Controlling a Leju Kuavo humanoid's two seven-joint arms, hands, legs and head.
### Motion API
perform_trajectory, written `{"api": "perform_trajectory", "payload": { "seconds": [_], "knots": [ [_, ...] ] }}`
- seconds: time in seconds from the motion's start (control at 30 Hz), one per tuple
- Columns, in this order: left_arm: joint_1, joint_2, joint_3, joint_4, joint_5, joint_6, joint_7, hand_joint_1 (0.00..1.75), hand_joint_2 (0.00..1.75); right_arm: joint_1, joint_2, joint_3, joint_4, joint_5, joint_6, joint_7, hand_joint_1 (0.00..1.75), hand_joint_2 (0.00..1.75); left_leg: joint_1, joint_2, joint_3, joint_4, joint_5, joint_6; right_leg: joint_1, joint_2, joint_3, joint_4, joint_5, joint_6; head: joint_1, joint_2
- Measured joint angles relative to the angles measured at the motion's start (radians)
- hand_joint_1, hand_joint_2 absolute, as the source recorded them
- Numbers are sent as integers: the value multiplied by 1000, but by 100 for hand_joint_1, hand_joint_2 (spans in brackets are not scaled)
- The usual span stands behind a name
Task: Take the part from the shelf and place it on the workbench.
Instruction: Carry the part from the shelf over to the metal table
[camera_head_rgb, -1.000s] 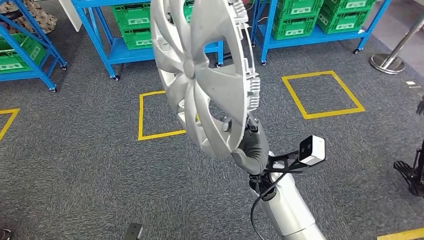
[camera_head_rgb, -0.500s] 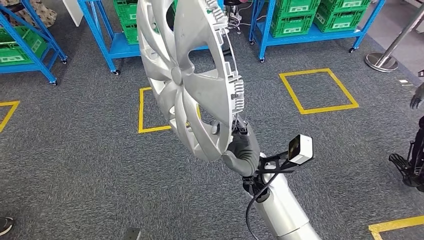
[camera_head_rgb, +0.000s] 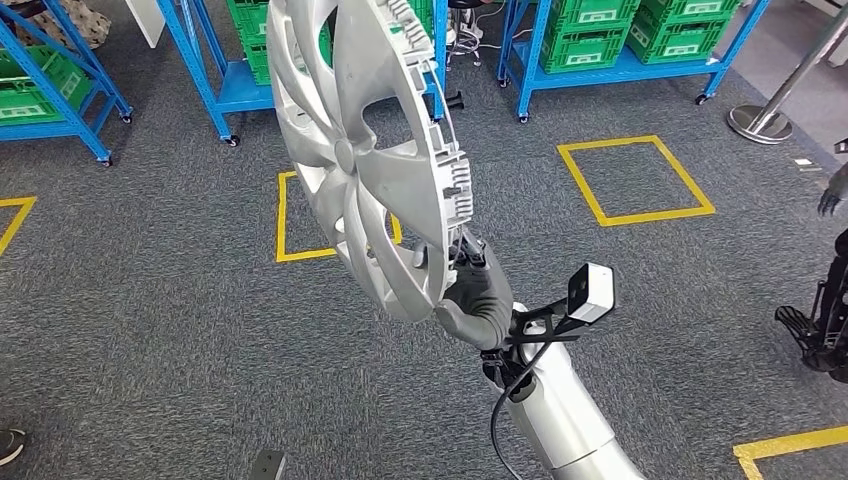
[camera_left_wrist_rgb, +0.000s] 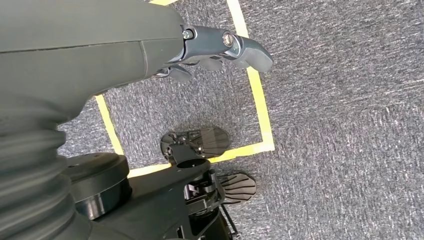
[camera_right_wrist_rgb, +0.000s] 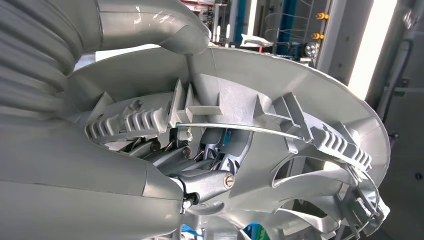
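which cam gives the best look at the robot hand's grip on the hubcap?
Right wrist view: close up, the right robot hand has its thumb over the rim of the hubcap and fingers among the inner clips. Head view shows the whole hubcap, held upright by its lower edge, grip small. Left wrist view shows floor.

Grey carpet floor (camera_head_rgb: 150, 330) bears yellow taped squares (camera_head_rgb: 636, 180) and blue wheeled shelves (camera_head_rgb: 215, 85) of green crates (camera_head_rgb: 585, 40).

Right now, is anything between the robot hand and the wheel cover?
No. The right robot hand already grips the wheel cover by its lower rim and holds it upright over the carpet. No workbench is visible, so that path can't be judged.
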Motion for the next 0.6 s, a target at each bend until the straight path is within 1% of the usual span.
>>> {"api": "perform_trajectory", "payload": {
  "seconds": [0.2, 0.33, 0.4, 0.43, 0.47, 0.5, 0.57, 0.6],
  "knots": [
    [-2, 0, 0, 0, 0, 0, 0, 0, 175, -13, 0, 0, 31, 7, -25, -16, 175, 175, 0, 0, -2, 0, 1, -1, 0, 0, -2, 0, 0, 0, 0, 0],
    [0, 5, 0, 0, 3, 0, 0, 0, 175, -14, 0, 4, 44, 63, -59, -54, 175, 175, -5, -1, -7, 6, 3, 4, -3, -1, -4, -2, 8, 9, 0, 0],
    [1, 6, 0, 0, 4, 0, 1, 0, 175, -15, 0, 7, 47, 65, -56, -61, 175, 175, 0, -3, -7, -2, 11, 10, -4, -4, -5, 0, 8, 14, -1, 0],
    [1, 6, 0, 0, 5, 0, 1, 0, 175, -16, 0, 8, 47, 63, -54, -62, 175, 175, 3, -5, -7, -7, 17, 13, -4, -4, -10, 10, -3, 17, 0, 0],
    [1, 6, 0, 0, 5, 0, 0, 0, 175, -18, 0, 9, 48, 60, -52, -62, 175, 175, 8, -7, -8, -13, 24, 17, -4, -3, -21, 39, -26, 22, 1, 0],
    [1, 6, 0, 0, 5, 0, 0, 0, 175, -19, 0, 10, 50, 58, -50, -62, 175, 175, 11, -10, -10, -15, 30, 18, -6, -1, -41, 87, -60, 26, 3, 0],
    [2, 6, 0, 0, 5, 0, 0, 0, 175, -20, 0, 12, 55, 56, -50, -60, 175, 175, 14, -17, -22, -12, 35, 18, -12, 1, -91, 221, -135, 34, 5, 0],
    [4, 6, 0, 0, 5, 0, 0, 0, 175, -19, 0, 13, 58, 56, -50, -58, 175, 175, 16, -22, -28, -8, 37, 15, -15, 1, -107, 269, -154, 37, 5, 0]
  ]
}}
